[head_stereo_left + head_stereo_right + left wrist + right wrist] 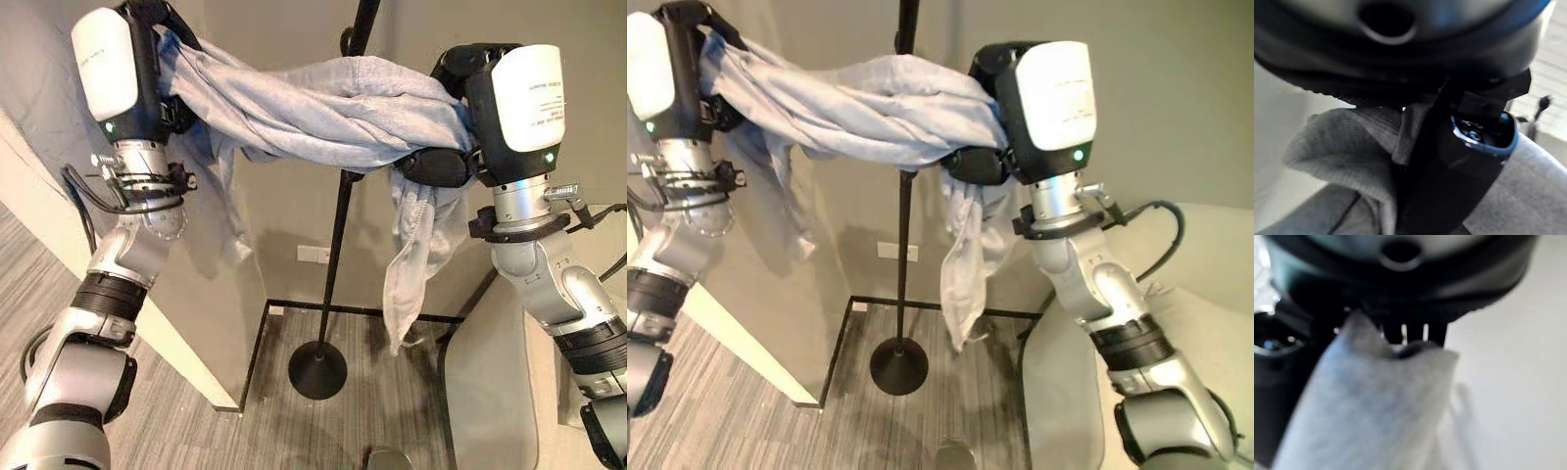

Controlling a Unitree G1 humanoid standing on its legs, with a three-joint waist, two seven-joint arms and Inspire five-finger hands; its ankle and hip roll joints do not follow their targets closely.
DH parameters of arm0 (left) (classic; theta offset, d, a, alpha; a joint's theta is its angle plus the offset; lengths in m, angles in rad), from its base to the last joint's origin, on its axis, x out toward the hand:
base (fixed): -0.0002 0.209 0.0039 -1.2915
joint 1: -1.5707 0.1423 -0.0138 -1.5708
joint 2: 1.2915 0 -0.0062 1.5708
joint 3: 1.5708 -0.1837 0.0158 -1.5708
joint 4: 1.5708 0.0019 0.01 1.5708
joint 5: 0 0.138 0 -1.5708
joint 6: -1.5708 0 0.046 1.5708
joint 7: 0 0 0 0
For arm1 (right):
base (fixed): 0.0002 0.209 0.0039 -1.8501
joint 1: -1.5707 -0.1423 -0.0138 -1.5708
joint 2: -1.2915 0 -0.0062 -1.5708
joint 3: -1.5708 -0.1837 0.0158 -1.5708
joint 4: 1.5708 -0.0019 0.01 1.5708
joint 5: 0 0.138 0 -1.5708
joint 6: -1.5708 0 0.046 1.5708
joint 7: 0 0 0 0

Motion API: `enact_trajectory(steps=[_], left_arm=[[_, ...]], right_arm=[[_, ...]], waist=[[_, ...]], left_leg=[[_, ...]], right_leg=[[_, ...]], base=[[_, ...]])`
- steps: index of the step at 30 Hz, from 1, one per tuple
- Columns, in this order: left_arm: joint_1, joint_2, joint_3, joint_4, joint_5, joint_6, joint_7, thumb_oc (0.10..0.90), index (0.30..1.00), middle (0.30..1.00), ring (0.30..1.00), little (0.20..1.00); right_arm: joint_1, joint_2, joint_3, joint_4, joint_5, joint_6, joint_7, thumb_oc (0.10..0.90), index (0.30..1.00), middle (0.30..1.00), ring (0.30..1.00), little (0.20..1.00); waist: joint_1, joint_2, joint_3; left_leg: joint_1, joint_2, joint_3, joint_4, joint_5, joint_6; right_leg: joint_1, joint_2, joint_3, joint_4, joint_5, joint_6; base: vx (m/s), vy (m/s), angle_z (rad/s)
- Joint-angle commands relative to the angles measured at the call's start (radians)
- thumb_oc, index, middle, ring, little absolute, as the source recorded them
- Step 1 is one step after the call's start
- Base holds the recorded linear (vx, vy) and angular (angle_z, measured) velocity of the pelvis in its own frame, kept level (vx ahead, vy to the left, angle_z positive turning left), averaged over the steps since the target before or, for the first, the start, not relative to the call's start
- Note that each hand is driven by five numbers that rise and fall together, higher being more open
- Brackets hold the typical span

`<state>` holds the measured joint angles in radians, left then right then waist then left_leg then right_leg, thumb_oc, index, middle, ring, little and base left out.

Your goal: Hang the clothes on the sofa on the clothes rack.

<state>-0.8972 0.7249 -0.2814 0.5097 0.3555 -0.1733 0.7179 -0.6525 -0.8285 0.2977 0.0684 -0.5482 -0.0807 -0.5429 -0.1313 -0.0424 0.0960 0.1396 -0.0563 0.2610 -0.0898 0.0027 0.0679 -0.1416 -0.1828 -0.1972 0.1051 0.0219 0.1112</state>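
Garment (pixel 323 113) off sofa, stretched between left hand (pixel 162 103) and right hand (pixel 441 162), fingers clamped on it; rack pole (pixel 338 245) behind, hanging pending.

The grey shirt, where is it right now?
The grey shirt is up in the air, stretched between the left hand and the right hand, right in front of the rack's black pole.
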Motion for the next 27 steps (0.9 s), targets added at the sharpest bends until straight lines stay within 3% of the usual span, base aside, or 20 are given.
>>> enact_trajectory(steps=[1,11,12,13,15,19,23,27], left_arm=[[-0.073,0.014,0.059,0.012,-0.038,-0.024,0.021,0.4,0.3,0.3,0.3,0.3],[0.004,-0.021,0.019,0.071,-0.053,-0.03,-0.034,0.4,0.3,0.3,0.3,0.3],[0.092,-0.04,0.048,0.04,-0.044,-0.034,-0.047,0.4,0.3,0.3,0.3,0.3],[0.095,-0.04,0.049,0.037,-0.044,-0.033,-0.048,0.4,0.3,0.3,0.3,0.3],[0.269,-0.107,0.115,-0.049,-0.033,-0.052,-0.061,0.4,0.3,0.3,0.3,0.3],[0.391,-0.195,0.115,-0.063,-0.042,-0.069,-0.065,0.4,0.3,0.3,0.3,0.3],[0.487,-0.318,0.069,-0.092,-0.128,-0.108,-0.084,0.4,0.3,0.3,0.3,0.3],[0.535,-0.387,0.035,-0.148,-0.22,-0.137,-0.096,0.4,0.3,0.3,0.3,0.3]], right_arm=[[-0.064,-0.018,-0.118,0.017,0.078,0.02,-0.034,0.4,0.3,0.3,0.3,0.3],[0.058,-0.049,-0.161,0.024,0.127,0.0,-0.003,0.4,0.3,0.3,0.3,0.3],[0.124,-0.037,-0.178,0.006,0.134,-0.013,0.021,0.4,0.3,0.3,0.3,0.3],[0.127,-0.036,-0.18,0.003,0.134,-0.013,0.022,0.4,0.3,0.3,0.3,0.3],[0.278,0.03,-0.228,-0.042,0.137,-0.039,0.056,0.4,0.3,0.3,0.3,0.3],[0.378,0.122,-0.203,-0.055,0.14,-0.068,0.07,0.4,0.3,0.3,0.3,0.3],[0.438,0.249,-0.098,-0.049,0.164,-0.104,0.092,0.4,0.3,0.3,0.3,0.3],[0.444,0.319,-0.022,-0.031,0.229,-0.131,0.105,0.4,0.3,0.3,0.3,0.3]], waist=[[0.035,0.029,-0.138],[0.015,0.029,-0.16],[0.013,0.031,-0.151],[0.013,0.03,-0.153],[0.018,0.027,-0.144],[0.021,0.019,-0.139],[0.025,0.013,-0.117],[0.029,0.011,-0.101]], left_leg=[[0.019,0.052,-0.012,0.003,-0.124,-0.035],[0.014,0.066,-0.023,0.003,-0.122,-0.053],[0.018,0.069,-0.024,0.003,-0.127,-0.053],[0.016,0.069,-0.023,0.003,-0.124,-0.053],[0.02,0.07,-0.026,0.003,-0.132,-0.05],[0.023,0.069,-0.026,0.003,-0.132,-0.046],[0.023,0.066,-0.026,0.003,-0.135,-0.035],[0.022,0.06,-0.028,0.003,-0.135,-0.027]], right_leg=[[0.138,0.025,0.018,-0.069,0.011,0.065],[0.173,0.036,0.02,-0.107,0.02,0.054],[0.173,0.039,0.025,-0.102,0.009,0.051],[0.171,0.039,0.025,-0.103,0.012,0.05],[0.179,0.039,0.023,-0.107,0.007,0.05],[0.182,0.037,0.025,-0.107,0.007,0.046],[0.164,0.031,0.028,-0.077,0.004,0.046],[0.152,0.026,0.034,-0.059,0.005,0.044]], base=[[0.12,-0.093,-0.02],[0.06,-0.066,-0.05],[0.01,-0.017,-0.11],[0.03,-0.017,-0.05],[0.04,-0.003,0.04],[0.0,0.005,0.02],[-0.03,0.043,0.11],[-0.04,0.04,-0.06]])
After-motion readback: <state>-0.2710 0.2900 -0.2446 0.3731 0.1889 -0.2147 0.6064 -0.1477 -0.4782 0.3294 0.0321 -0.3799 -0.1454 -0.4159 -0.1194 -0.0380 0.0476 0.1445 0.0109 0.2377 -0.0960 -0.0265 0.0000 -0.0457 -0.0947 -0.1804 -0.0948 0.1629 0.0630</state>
